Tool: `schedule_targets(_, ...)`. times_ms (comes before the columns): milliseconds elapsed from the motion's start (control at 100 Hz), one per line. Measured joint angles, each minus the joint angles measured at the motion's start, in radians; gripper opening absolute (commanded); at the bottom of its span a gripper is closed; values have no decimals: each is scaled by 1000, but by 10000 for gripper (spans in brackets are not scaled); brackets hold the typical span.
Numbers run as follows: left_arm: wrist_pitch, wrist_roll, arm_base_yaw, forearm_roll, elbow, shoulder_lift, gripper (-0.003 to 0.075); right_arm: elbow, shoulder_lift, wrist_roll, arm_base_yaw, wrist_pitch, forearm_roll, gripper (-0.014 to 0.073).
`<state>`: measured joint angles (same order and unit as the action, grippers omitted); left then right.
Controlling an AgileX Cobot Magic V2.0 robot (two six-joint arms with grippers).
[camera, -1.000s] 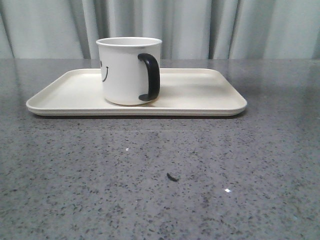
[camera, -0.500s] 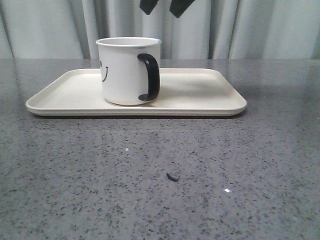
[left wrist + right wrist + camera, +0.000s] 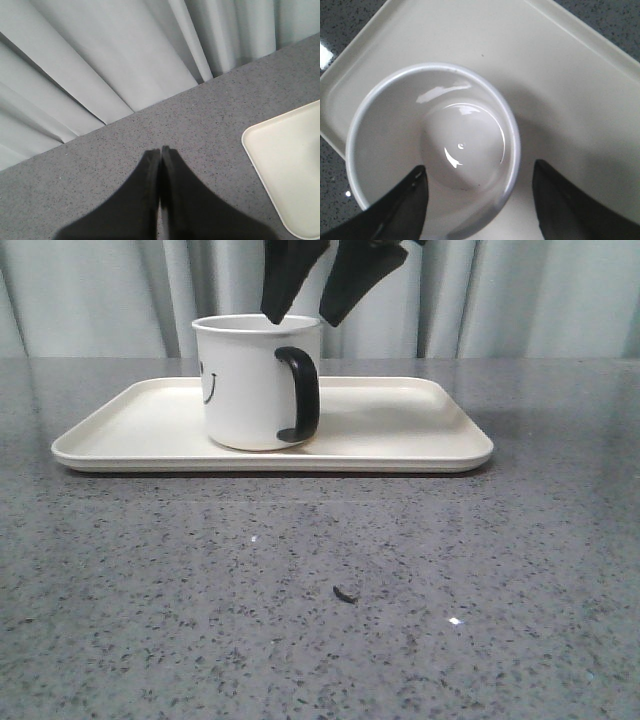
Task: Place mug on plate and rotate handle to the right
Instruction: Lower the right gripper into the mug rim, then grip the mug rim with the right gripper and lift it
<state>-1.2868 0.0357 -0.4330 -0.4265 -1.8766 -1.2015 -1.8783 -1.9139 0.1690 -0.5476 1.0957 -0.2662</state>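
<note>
Mug (image 3: pixel 258 382) stands upright on the plate (image 3: pixel 400 430), left of the plate's middle, so placement looks done. In the front view its handle (image 3: pixel 300 393) points toward the camera and slightly right, not squarely right, so I judge the turning unfinished. The smiley face shows only at the mug's left edge. The right gripper (image 3: pixel 300 318) hangs above the rim, jaws spread, one fingertip over the mouth and the other out beyond the handle side, holding nothing. The plate rests on a grey speckled countertop (image 3: pixel 320 620), with a small dark fleck (image 3: pixel 345 593) lying nearer the camera. Pale pleated curtains (image 3: pixel 520 300) close off the background.

Left wrist view: the left gripper (image 3: pixel 161 150) has its fingers pressed together with nothing between them, over bare countertop beside one rounded corner of the plate, well apart from the mug. Curtain folds fill the rest of the view.

Right wrist view: looking down into the empty, glossy mug, one finger lies over the mouth, the other outside the wall over the plate. No contact with the rim is visible.
</note>
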Motion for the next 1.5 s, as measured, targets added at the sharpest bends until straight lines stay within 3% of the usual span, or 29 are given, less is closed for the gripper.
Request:
schedule_targets(360, 0, 0, 0, 0, 0, 0, -19, 0, -53, 0, 0, -17, 0, 425)
schedule_targets(690, 0, 0, 0, 0, 0, 0, -19, 0, -54, 0, 0, -24, 6, 112)
schedule_targets(970, 0, -2, 0, 0, 0, 0, -19, 0, -54, 0, -2, -28, 9, -86)
schedule_targets(1230, 0, -2, 0, 2, 0, 0, -19, -98, -55, 14, 18, 23, 20, -99)
schedule_targets(1501, 0, -2, 0, 2, 0, 0, -19, -315, -55, 149, 66, 153, 20, -99)
